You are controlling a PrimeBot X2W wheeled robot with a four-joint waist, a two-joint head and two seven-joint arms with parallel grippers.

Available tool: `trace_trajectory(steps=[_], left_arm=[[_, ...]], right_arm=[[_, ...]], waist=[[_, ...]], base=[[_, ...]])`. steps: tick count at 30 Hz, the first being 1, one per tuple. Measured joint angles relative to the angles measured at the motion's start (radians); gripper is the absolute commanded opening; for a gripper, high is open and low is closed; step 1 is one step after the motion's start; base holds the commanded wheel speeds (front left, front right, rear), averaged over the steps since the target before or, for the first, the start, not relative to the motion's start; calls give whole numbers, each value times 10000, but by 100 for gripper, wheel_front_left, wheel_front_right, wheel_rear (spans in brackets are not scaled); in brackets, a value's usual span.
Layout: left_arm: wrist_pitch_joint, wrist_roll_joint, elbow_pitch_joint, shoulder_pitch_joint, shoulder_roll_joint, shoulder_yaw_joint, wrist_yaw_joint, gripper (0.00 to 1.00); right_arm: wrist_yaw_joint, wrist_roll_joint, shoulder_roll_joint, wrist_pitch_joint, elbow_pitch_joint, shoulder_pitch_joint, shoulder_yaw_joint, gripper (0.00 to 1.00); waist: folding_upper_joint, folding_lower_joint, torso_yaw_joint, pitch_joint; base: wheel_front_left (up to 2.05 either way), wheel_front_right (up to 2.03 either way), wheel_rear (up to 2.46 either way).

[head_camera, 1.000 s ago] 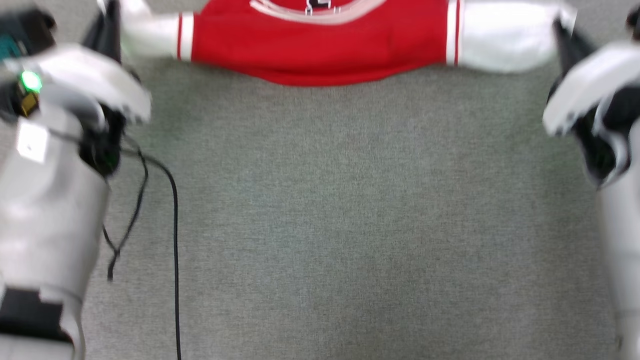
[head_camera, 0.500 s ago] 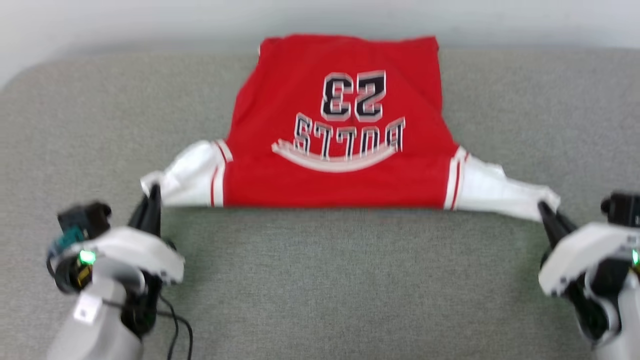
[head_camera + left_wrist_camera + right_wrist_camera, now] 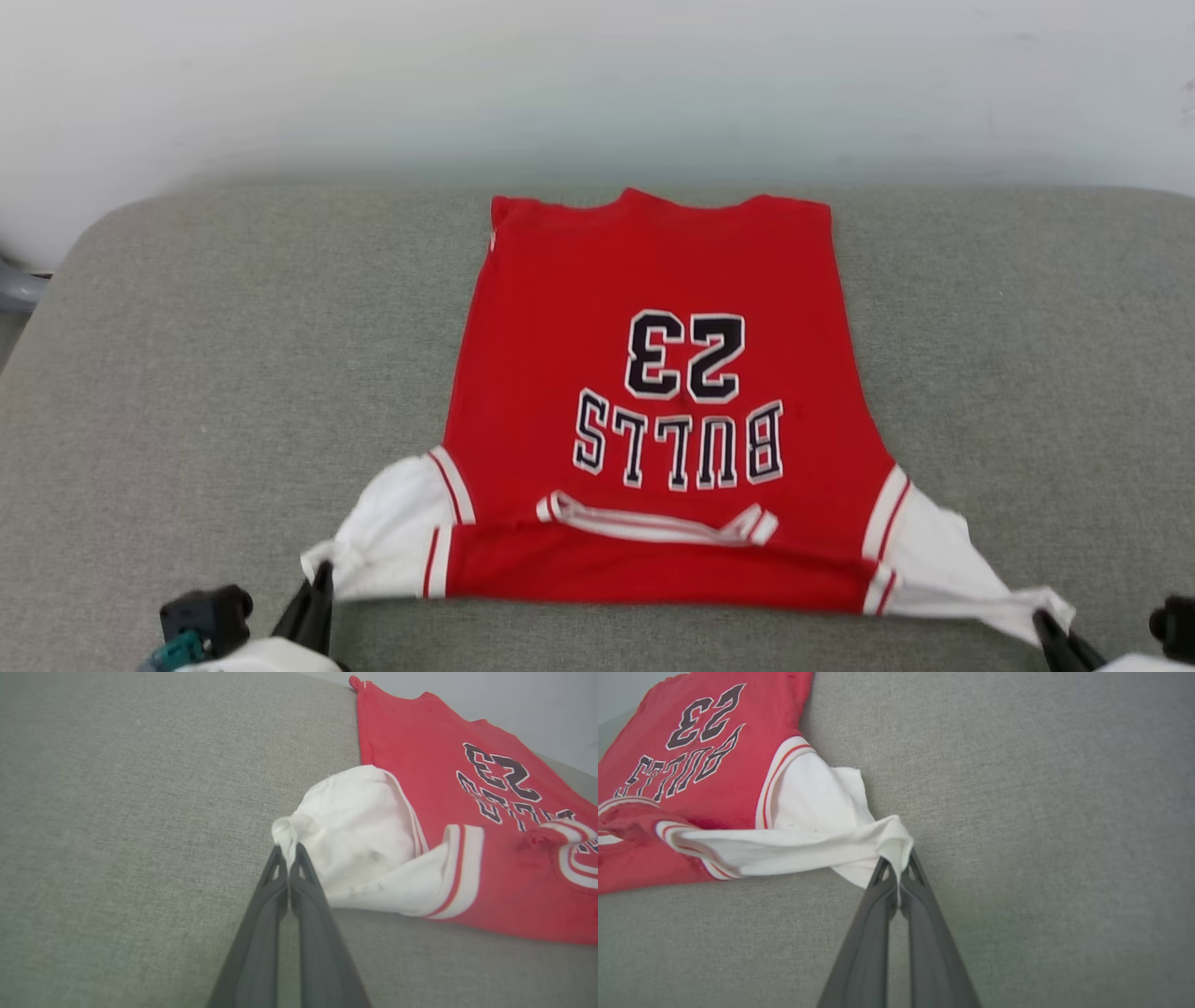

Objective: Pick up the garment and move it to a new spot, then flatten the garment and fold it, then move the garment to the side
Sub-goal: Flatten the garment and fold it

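**Item:** garment (image 3: pixel 653 373), a red jersey with white sleeves and black lettering.

**Location:** It lay front-up on the grey cushion (image 3: pixel 187 392). The body ran away beyond both sets of fingertips, and the hem lay farthest out, near the pale wall (image 3: pixel 560 93). The collar end spanned the gap between the two tools and appeared slightly raised.

**Hazards, as judged:**
- Each hold took only a small bunched tip of sleeve. A sharp pull apart could draw the thin fabric out of one grip, dropping that shoulder and skewing the lay.
- Uneven travel of the two arms would twist the body and set creases before flattening.
- The striped collar trim (image 3: pixel 653 525) sat rumpled. If lowered as it was, it would likely fold under.
- Dragging across the coarse cushion weave could ruck the hem.

**Left gripper** (image 3: pixel 288 851): The fingers were pressed together on the tip of one white sleeve (image 3: pixel 355 830), which ballooned just ahead of the tips on the inner side. The fingers lay low over the cushion at a shallow angle, pointing forward.

**Right gripper** (image 3: pixel 898 864): The fingers were clamped likewise on the other sleeve (image 3: pixel 808 807), with cloth pinched between the tips and stretched taut inward. It was held low and shallow, mirroring the left, and the two tools stood well apart.
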State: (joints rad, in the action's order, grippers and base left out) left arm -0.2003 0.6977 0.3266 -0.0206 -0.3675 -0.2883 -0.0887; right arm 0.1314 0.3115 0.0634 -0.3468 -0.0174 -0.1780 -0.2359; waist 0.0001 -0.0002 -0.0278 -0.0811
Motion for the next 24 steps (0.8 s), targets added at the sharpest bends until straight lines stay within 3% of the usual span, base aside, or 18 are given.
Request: trace_trajectory(steps=[7,8,9,10,16,24], left_arm=[[483,17,-1133,980,-221,-107,-385,0],[545,10,-1243,1022,-251,-128,-408,0],[579,0,-1356,1043,-270,-190,-430,0],[635,-25,-1444,1050,-274,-242,-431,0],[696,-159,-1850,1051,-322,-362,-435,0],[650,-372,-2474,655,-345,-556,-395,0]], right_arm=[[-2,10,-113,-194,-313,-1147,-161,0],[-2,77,-115,-192,-270,-1208,-127,37],[-2,117,-117,-182,-207,-1220,-98,37],[-2,194,-117,-153,-140,-1223,-54,100],[-4,-2,-127,1039,-242,-383,-27,100],[-4,-654,-104,2105,995,2909,-512,100]], waist=[[0,1,-109,320],[0,0,-124,341],[0,0,-136,356],[0,1,-153,368],[0,1,-247,318],[0,3,-457,-295]], base=[[0,0,0],[0,0,0],[0,0,0],[0,0,0],[0,0,0],[0,0,0]])
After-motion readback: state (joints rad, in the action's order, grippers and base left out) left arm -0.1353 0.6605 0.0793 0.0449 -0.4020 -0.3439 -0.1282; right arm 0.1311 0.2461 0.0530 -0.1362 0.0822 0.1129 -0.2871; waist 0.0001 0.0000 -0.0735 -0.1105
